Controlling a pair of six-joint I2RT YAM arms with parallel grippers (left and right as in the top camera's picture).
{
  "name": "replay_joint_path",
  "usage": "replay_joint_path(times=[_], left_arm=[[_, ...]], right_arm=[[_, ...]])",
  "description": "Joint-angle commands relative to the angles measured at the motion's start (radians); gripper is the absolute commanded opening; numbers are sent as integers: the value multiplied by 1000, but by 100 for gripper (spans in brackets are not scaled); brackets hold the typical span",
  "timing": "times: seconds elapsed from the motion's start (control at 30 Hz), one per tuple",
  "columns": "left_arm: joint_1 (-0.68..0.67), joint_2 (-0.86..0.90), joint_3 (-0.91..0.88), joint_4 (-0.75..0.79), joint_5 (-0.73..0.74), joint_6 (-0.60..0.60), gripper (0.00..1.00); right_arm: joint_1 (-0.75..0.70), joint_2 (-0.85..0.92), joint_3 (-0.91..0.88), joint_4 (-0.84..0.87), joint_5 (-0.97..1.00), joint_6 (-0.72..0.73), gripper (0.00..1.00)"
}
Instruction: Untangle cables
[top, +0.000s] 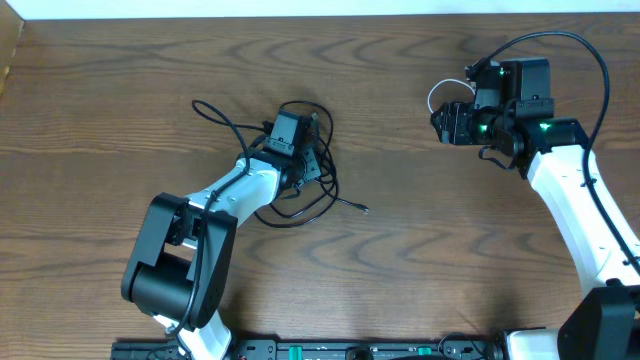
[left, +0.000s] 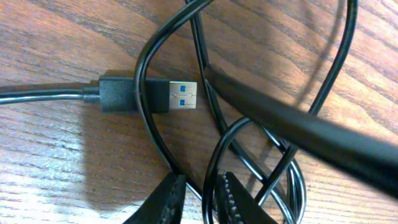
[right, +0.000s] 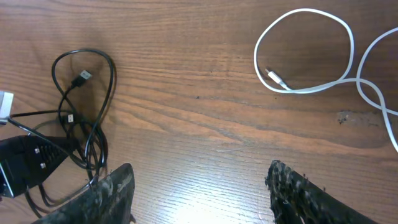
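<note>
The black cables (top: 345, 203) lie in a loose tangle left of the table's middle. My left gripper (top: 308, 165) is down on that tangle. In the left wrist view a black USB plug (left: 149, 94) with a blue tongue lies flat, and a thin black strand (left: 142, 68) crosses over it. The left gripper (left: 200, 180) has its jaws narrowly apart, with one black strand (left: 210, 186) between them against the right finger and a small gap at the left finger. The white cable (right: 305, 10) lies looped at the far right, its plug (right: 275, 78) inside the loop. My right gripper (right: 202, 171) stands wide open over bare wood, beside the white cable (top: 437, 92).
A thick, blurred black strand (left: 298, 130) runs diagonally close to the left wrist lens. From the right wrist view the black tangle (right: 87, 124) and the left gripper (right: 25, 162) sit at the far left. The wooden table (top: 420, 250) carries nothing else.
</note>
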Motion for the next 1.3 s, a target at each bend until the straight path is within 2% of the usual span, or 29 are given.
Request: replay_joint_path(times=[0.0, 0.03, 0.07, 0.17, 0.27, 0.53, 0.73, 0.97, 1.17, 1.27], left_arm=[[1, -6, -8, -3, -23, -8, 22], [1, -12, -8, -3, -23, 3, 10], [1, -18, -8, -3, -23, 10, 8], [1, -39, -7, -2, 11, 39, 7], [1, -90, -6, -3, 18, 118, 8], [2, -327, -6, 7, 18, 286, 8], [2, -499, -6, 8, 19, 391, 7], [2, -629, -6, 5, 19, 457, 8], [2, -636, -6, 3, 61, 459, 7], [2, -634, -6, 4, 88, 459, 8]], right_arm=[[6, 5, -4, -6, -6, -11, 65], [6, 5, -4, -6, -6, -18, 65], [6, 5, -4, -9, -5, -19, 66], [6, 5, -4, -15, -6, -19, 66], [6, 5, -4, -29, -7, -18, 67], [18, 6, -5, -42, -147, -18, 71], [72, 7, -5, -22, -168, -18, 72], [172, 8, -5, 96, -250, -3, 75], [240, 8, -5, 245, -367, 40, 79], [272, 11, -5, 284, -365, 46, 79]])
